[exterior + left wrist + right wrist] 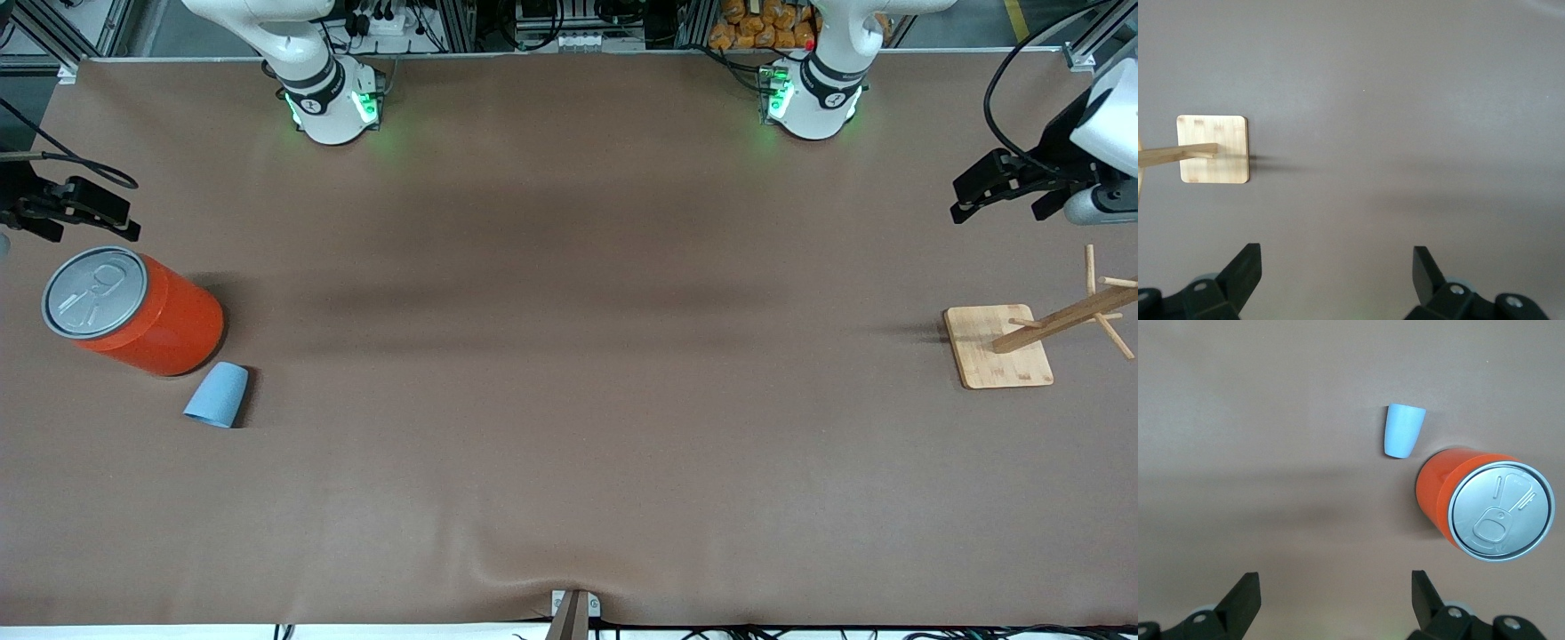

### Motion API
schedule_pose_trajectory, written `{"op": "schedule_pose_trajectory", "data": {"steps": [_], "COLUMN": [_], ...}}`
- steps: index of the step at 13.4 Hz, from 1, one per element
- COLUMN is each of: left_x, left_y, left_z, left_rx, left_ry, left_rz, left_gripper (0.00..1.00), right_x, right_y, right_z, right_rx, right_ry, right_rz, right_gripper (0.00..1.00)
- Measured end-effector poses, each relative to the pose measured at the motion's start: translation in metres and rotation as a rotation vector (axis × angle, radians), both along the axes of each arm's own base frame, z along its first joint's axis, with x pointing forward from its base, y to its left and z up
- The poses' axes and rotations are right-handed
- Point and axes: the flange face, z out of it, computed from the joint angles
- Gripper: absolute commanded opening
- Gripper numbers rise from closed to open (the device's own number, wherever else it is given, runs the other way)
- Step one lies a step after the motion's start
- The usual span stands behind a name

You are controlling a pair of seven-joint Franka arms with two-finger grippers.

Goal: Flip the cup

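I count one light-blue cup [218, 395], one orange can [133, 310] and one wooden peg stand [1022, 337] on the table. I also count two grippers: the left gripper [996, 191] and the right gripper [80, 209], each with two spread fingers holding nothing between them.

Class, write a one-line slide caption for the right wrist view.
Open right gripper above the table, small blue cup beside the orange can.

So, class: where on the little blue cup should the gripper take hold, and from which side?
Probably across the cup's tapered wall, coming straight down, fingers clear of the orange can standing close beside it. The right gripper, open, is nearest.
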Motion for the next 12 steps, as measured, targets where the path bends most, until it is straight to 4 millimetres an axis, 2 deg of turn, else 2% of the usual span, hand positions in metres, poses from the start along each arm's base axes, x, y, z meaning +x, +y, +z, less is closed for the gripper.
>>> {"op": "schedule_pose_trajectory", "data": {"steps": [5, 12], "left_x": [0.0022, 0.002], "left_y": [-0.0052, -0.0028], "left_z": [-0.0049, -0.005], "left_rx": [0.001, 0.002], "left_ry": [0.01, 0.017], "left_rz": [-0.009, -0.005], "left_gripper": [1.0, 1.0], "right_x": [-0.0002, -0.0003], "right_y": [-0.0031, -0.0052], "right_z": [0.0, 0.0], "right_rx": [0.0, 0.0], "right_ry": [0.0, 0.001], "right_rz": [-0.006, -0.01], "right_gripper": [1.0, 1.0]}}
